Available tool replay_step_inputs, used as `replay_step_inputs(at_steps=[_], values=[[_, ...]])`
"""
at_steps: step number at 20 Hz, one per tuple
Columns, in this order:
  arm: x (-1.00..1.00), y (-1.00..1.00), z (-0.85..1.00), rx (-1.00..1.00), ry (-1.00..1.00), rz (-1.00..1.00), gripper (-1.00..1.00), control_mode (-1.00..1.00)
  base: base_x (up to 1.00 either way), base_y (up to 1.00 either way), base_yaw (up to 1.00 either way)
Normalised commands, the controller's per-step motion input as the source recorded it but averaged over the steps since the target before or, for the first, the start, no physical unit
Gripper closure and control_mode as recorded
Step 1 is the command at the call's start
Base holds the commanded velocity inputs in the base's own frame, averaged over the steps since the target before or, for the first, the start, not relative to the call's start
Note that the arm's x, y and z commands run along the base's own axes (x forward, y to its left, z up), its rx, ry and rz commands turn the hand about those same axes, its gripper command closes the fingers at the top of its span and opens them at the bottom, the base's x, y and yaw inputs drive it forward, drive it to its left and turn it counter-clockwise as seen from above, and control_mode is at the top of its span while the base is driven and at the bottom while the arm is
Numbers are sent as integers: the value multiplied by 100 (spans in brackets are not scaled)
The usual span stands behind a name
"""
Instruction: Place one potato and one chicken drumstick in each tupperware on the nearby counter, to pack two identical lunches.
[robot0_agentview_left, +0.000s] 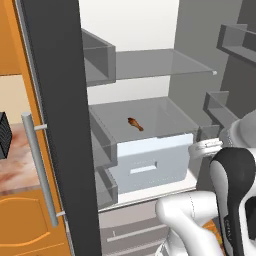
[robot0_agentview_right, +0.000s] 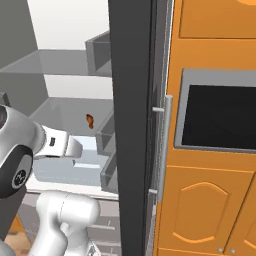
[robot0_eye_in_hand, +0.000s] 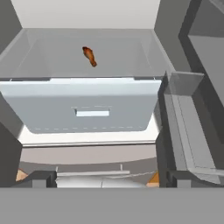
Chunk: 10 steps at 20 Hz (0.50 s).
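Fridge interior (robot0_agentview_left: 150, 30) open ahead: grey walls, white back panel, glass shelf (robot0_agentview_left: 160, 62) up top, lower shelf (robot0_agentview_left: 160, 117) over a pale blue-white drawer (robot0_agentview_left: 150, 162) with a slot handle. One chicken drumstick (robot0_agentview_left: 135, 123) lies on that lower shelf, roughly mid-shelf, fat end toward 10 o'clock and bone toward 4 o'clock in the left base view; hand view has it at 11 o'clock (robot0_eye_in_hand: 89, 55), right base view just left of the door edge (robot0_agentview_right: 90, 120). Nothing touching it. Door bins (robot0_agentview_left: 97, 55) stack along the dark fridge door (robot0_agentview_left: 60, 100) on the left; more bins (robot0_eye_in_hand: 188, 127) at 3 o'clock in the hand view. Desk (robot0_agentview_left: 15, 165) in pinkish marble shows at 9 o'clock past the door, with a black toaster (robot0_agentview_left: 4, 135) corner on it, orange cabinets (robot0_agentview_left: 25, 225) below. Right base view: orange cabinetry and a built-in dark oven window (robot0_agentview_right: 220, 117) at 3 o'clock. Gripper (robot0_eye_in_hand: 107, 179) sits low, in front of the drawer, well apart from the drumstick; jaws spread wide, holding nothing.
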Motion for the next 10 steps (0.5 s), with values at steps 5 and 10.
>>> replay_step_inputs(at_steps=[5, 10], values=[[0, 0, 0, 0, 0, 0, -100, 100, 54, 2, 0], [27, 24, -17, -6, 0, 0, -100, -100, 0, 0, 0]])
